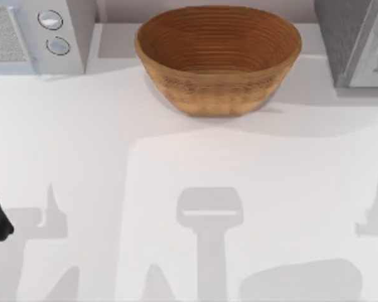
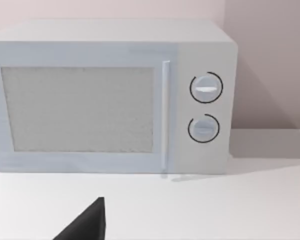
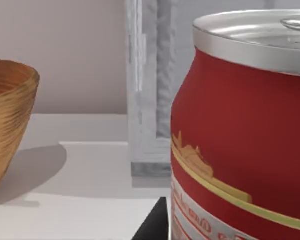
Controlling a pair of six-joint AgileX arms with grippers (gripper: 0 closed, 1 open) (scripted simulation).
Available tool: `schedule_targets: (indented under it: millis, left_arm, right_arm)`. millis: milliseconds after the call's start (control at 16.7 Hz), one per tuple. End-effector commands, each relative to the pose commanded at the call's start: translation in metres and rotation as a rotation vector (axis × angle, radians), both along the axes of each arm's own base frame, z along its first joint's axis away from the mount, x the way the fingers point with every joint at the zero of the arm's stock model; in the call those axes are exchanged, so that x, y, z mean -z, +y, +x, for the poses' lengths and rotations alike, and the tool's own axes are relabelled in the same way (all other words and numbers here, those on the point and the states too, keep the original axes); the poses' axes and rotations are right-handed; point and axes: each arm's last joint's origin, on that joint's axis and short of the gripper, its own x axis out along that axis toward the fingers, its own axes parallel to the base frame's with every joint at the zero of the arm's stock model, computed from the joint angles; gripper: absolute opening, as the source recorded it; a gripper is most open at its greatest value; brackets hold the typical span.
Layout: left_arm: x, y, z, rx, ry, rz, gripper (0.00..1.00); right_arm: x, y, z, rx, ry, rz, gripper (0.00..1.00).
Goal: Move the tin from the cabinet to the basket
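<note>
One tin (image 3: 240, 130) right against right end effector (image 3: 152, 222).

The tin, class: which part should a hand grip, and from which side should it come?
Grip the tin across its red curved sides, below the silver rim, coming level from the side. It stands upright, and its round body probably suits two opposed fingers better than the flat lid.

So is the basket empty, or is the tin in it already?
Empty. From above, the basket shows only its ringed brown inside. The tin stands close before the right wrist camera, with the basket off to one side.
</note>
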Motion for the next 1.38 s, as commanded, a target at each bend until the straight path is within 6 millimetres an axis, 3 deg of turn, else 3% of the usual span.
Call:
schedule_targets:
  millis: [180,660,1020,1200,1380]
  left_arm:
    - [0.000,0.000,0.000,0.000,0.000,0.000,1.00]
    - [0.000,0.000,0.000,0.000,0.000,0.000,1.00]
    - [0.000,0.000,0.000,0.000,0.000,0.000,1.00]
    - [0.000,0.000,0.000,0.000,0.000,0.000,1.00]
    - [0.000,0.000,0.000,0.000,0.000,0.000,1.00]
  right_arm:
    - [0.017,-0.003,0.000,0.001,-0.034,0.001,0.00]
    - [0.015,-0.002,0.001,-0.001,-0.024,0.004,0.00]
    - [-0.046,0.008,0.019,0.003,-0.047,0.007,0.00]
    - [-0.084,0.022,0.049,0.004,-0.042,0.007,0.00]
    - [-0.116,0.046,0.091,0.004,-0.044,0.007,0.00]
